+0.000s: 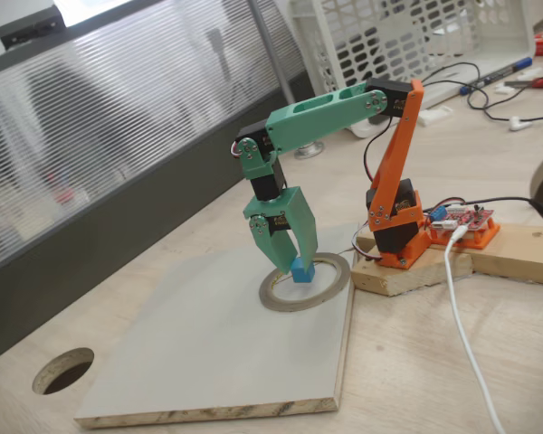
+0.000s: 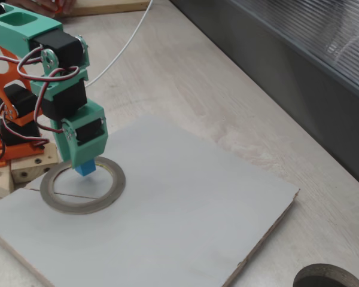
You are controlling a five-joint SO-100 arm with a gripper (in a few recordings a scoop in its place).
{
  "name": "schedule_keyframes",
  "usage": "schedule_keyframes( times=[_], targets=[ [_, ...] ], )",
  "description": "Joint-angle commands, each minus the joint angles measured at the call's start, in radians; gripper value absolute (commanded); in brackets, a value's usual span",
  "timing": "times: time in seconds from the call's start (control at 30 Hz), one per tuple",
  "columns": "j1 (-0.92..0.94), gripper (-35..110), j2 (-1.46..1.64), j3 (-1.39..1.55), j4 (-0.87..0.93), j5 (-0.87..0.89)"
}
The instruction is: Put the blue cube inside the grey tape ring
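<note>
A: Gripper (image 1: 294, 256) status?
B: Green, pointing down, jaws clamped on the blue cube (image 1: 300, 270) at its tips.
A: Cube loc?
B: Over the grey tape ring (image 1: 305, 282), approx 12 o'clock inside the hole in a fixed view. Can't tell if it touches the board (image 2: 185, 209).
A: Ring?
B: Flat on board, near arm base (image 1: 398, 240).

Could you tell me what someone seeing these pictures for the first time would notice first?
The green gripper stands out, pointing straight down at mid-frame with the blue cube pinched between its fingers. Right under it lies the tape ring on the far corner of a pale board, the cube held over the ring's opening. A dark round hole in the table sits left of the board.
</note>
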Motion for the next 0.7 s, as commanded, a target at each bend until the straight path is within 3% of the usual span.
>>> schedule_keyframes(
  times=[0.0, 0.67],
  targets=[
    [0.014, 2, 0.015, 0.011, 0.006, 0.008],
    [0.014, 3, 0.031, 0.011, -0.002, 0.003]
  ],
)
